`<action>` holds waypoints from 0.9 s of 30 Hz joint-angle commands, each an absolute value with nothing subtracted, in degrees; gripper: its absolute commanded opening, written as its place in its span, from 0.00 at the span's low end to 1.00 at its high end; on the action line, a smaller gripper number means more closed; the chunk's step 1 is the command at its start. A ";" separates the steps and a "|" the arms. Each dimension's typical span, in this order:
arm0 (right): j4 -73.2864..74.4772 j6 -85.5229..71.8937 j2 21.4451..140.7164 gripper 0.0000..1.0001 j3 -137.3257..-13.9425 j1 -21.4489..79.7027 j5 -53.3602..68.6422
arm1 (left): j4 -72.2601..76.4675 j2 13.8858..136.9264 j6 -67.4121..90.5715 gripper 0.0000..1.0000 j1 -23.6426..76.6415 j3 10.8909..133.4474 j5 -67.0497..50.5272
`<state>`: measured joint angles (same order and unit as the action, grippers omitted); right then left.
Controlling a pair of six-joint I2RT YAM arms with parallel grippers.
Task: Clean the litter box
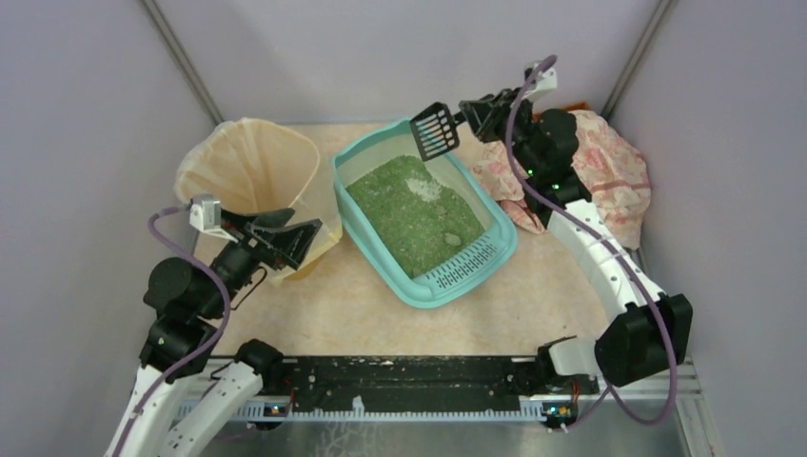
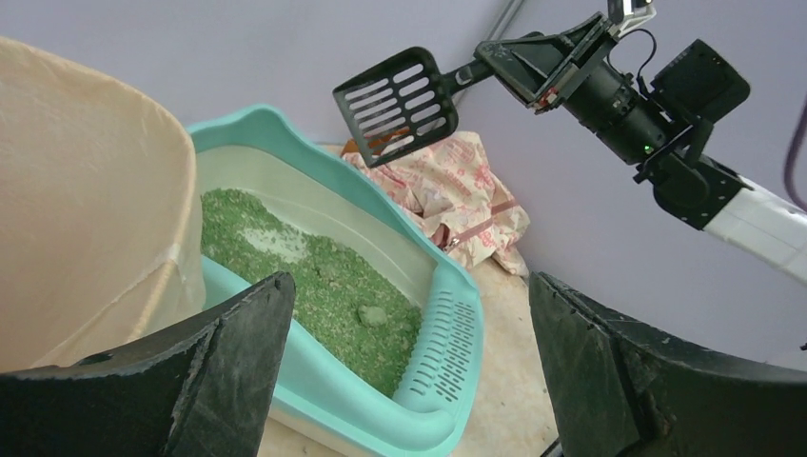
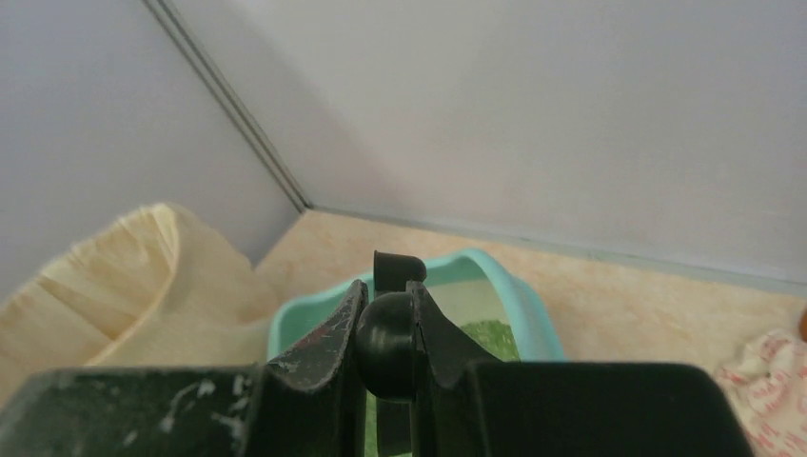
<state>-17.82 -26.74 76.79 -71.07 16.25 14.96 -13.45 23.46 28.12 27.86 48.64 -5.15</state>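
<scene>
Litter box [image 1: 463, 268]: stiff plastic, prob. heavy w/ loose granules [image 1: 404, 214]; grab by rim. R gripper [image 1: 473, 114] clamps the scoop [image 1: 435, 131] handle. L gripper [image 1: 290, 231] wide open, empty.

Top camera looks down from behind; wrist cameras, lower, share the litter box [image 1: 463, 269]

Left arm [image 1: 181, 290]: we log it rising from its base at the near left, elbow folded, wrist turned toward the right. Left gripper [image 1: 290, 228]: jaws spread wide, nothing between them.

Right arm [image 1: 595, 243]: reaches far forward from its base at the near right, then bends in toward centre at the wrist. Right gripper [image 1: 473, 114]: jaws pinched on the round black handle of a scoop [image 1: 436, 131], held raised. In the wrist view we see both fingers [image 3: 319, 347] pressed against that handle
</scene>
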 commanded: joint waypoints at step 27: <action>-6.36 2.79 87.13 0.00 -60.84 32.89 -13.28 | -14.72 25.03 28.89 0.98 27.77 46.14 -5.46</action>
